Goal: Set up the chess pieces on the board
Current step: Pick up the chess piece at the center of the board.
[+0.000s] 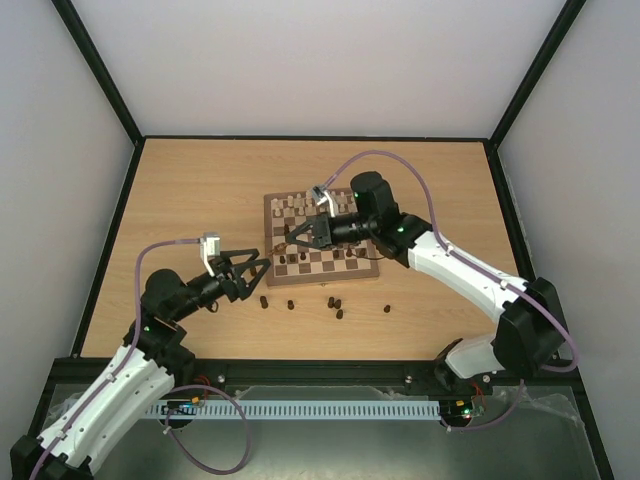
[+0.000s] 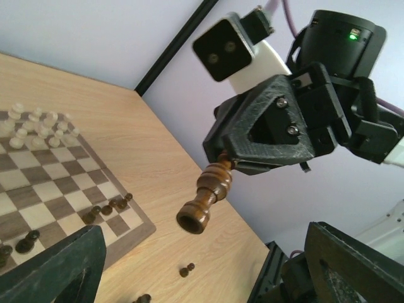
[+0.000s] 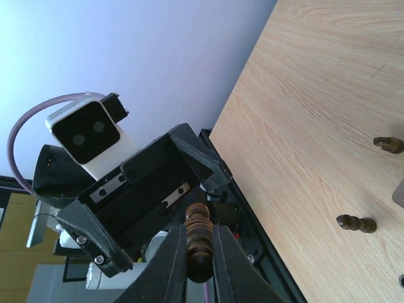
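Glossy turned dark-wood chess piece in right gripper; left gripper agape

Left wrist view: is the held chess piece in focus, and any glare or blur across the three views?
Left wrist view: the dark brown turned wooden chess piece in the right gripper is sharp, the left gripper's dark fingers soft. Right wrist view: plain wooden tabletop grain crisp. Top external view: even light, no glare.

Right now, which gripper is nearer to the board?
Right. The right gripper, shut on a dark piece, hangs over the board, above its near-left squares. The left gripper, open, is beside the board's left edge, over the table.
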{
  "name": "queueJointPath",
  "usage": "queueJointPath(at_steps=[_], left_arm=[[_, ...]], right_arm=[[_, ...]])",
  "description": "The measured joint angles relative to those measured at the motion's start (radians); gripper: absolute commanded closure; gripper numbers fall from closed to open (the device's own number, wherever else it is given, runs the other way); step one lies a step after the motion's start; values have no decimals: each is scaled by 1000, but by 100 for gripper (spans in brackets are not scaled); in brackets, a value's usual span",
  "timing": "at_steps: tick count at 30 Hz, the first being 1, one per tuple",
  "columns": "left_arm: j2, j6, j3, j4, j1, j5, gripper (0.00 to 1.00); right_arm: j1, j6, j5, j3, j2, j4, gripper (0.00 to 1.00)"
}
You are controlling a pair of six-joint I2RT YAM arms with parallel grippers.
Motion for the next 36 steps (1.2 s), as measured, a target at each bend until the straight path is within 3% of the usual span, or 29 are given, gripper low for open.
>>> queueJointPath(at_steps=[5,20,36], left_arm=[[21,-14,-4,39,-8,5,33],[65,-22,-16,89,-15,11,46],[99,-20,-21,104,-15,6,76]], right_arm=[[1,27,-24,0,22,39,91],[8,48,-55,0,53,84,90],[14,47,-62,0,75,85,90]])
